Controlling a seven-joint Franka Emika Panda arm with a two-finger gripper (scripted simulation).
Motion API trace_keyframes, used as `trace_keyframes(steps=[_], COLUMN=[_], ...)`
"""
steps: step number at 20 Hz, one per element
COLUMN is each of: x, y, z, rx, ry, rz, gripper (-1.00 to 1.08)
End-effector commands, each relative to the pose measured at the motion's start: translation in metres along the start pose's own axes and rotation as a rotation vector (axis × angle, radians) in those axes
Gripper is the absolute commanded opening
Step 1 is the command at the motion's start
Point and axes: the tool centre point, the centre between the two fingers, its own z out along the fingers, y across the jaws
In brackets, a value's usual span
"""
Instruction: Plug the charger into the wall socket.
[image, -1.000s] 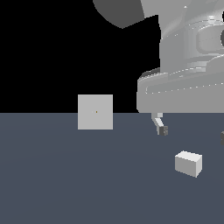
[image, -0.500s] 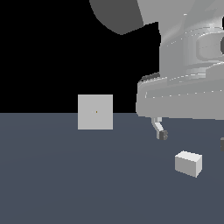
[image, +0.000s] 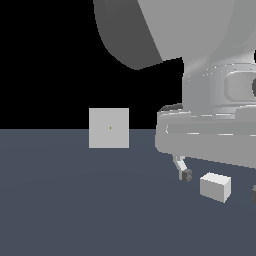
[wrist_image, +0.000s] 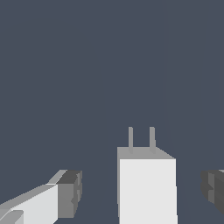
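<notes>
We see hand (wrist_image: 142, 192) spread, fingers either side of charger (image: 215, 187), not touching, charger on tabletop (image: 75, 200), wall socket (image: 109, 128) upright, well apart toward exterior view's left, bare tabletop between

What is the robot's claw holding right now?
Nothing. The gripper is open, its fingers on either side of the charger without touching it.
</notes>
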Motion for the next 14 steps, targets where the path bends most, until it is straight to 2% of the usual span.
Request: trace_keyframes(steps=[1, 2, 3, 14], x=[0.0002, 0.0002, 0.0002, 0.0], y=[-0.0005, -0.0005, -0.0005, -0.0011], z=[0.0037, 0.0039, 0.0039, 0.0035], rx=[0.001, 0.001, 0.001, 0.001], ry=[0.001, 0.001, 0.001, 0.001], rz=[0.0, 0.0, 0.0, -0.002], gripper=[1.0, 1.0, -1.0, -1.0])
